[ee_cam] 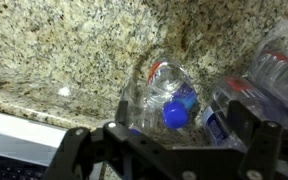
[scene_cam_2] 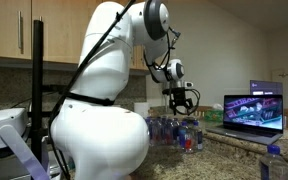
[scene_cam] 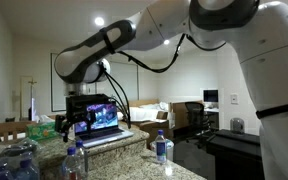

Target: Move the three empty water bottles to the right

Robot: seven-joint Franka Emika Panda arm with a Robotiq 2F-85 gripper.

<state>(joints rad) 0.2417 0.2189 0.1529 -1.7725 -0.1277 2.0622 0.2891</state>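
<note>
Granite counter (ee_cam: 64, 50), speckled tan. What stood on it? (Ana)

Blue-capped bottle (ee_cam: 170, 100), upright, straight under the wrist camera. Clear plastic, cap on. The stone showed through its walls, so it looked empty. (Ben)

Anything next to it? (Ana)

A second bottle (ee_cam: 276, 58) was just beside it on the right, ribbed and clear, with a bluish label. I could not tell whether it stood or lay, nor what it held. (Ben)

And the gripper (scene_cam: 79, 122)? (Ana)

Released. The fingers (ee_cam: 72, 152) were spread wide in the wrist view, one on either side of the blue-capped bottle, with nothing pinched between them. In an exterior view it hung above the counter, just left of the open laptop (scene_cam: 109, 120). (Ben)

Other containers? (Ana)

A lone bottle (scene_cam: 162, 148) stood near the counter's front edge, right of the laptop and well apart from the gripper. It was clear with a blue cap, too small in the view to judge any fill. A heap of bluish clear plastic (scene_cam: 14, 160) lay at the near left. (Ben)
</note>
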